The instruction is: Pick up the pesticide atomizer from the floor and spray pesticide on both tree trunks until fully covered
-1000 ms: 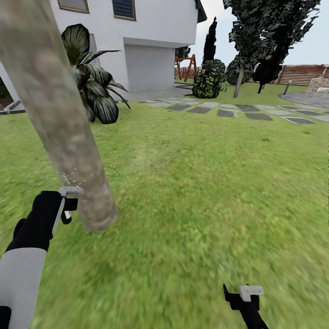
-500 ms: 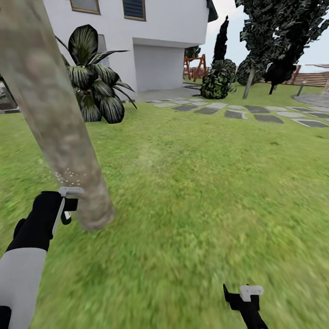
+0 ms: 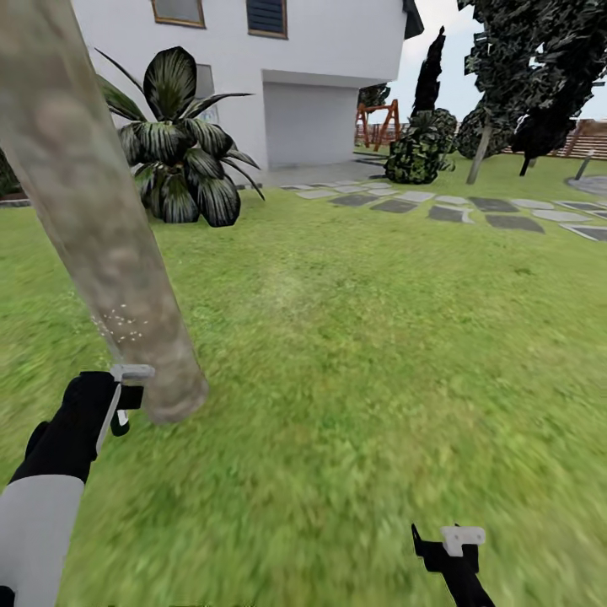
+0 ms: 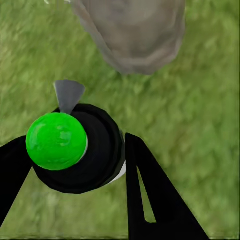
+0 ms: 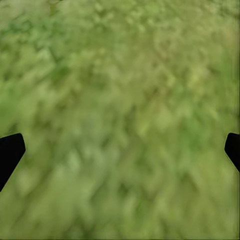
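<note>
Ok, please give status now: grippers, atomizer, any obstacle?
Left gripper shut on atomizer, spraying tree trunk. Right gripper open over grass. No obstacle.

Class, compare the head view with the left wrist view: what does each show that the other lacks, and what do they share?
Head view alone: the house, a broad-leaved plant, paving stones, and white spray specks on the trunk. Left wrist view alone: the atomizer with its green cap, clamped between the left tool's fingers. Both: the trunk's base, the grass and the left tool.
</note>
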You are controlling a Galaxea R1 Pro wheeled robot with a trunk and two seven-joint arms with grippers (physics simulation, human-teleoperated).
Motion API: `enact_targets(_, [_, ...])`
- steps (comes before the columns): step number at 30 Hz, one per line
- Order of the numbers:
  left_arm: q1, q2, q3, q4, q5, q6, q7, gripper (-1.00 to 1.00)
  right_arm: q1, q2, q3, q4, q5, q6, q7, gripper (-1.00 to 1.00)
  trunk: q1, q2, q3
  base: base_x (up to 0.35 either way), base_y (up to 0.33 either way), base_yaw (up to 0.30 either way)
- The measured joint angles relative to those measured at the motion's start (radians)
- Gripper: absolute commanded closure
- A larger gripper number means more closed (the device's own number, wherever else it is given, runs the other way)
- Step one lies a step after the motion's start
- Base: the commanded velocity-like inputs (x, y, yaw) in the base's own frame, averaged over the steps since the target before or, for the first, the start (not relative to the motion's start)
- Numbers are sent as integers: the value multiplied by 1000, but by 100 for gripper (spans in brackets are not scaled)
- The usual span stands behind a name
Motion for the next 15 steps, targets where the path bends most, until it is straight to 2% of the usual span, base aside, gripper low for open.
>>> enact_targets(4, [11,-1,6,-1,-3,-1,0,100,0,0,0,0,0,0,0,-100,0,0,0,204,-208,244])
enact_targets(10, [28,5,10,5,-2,-1,1,100,0,0,0,0,0,0,0,-100,0,0,0,256,-172,17])
enact_targets(15, [56,14,67,14,-6,-5,-1,100,0,0,-1,0,0,0,0,-100,0,0,0,258,-171,0])
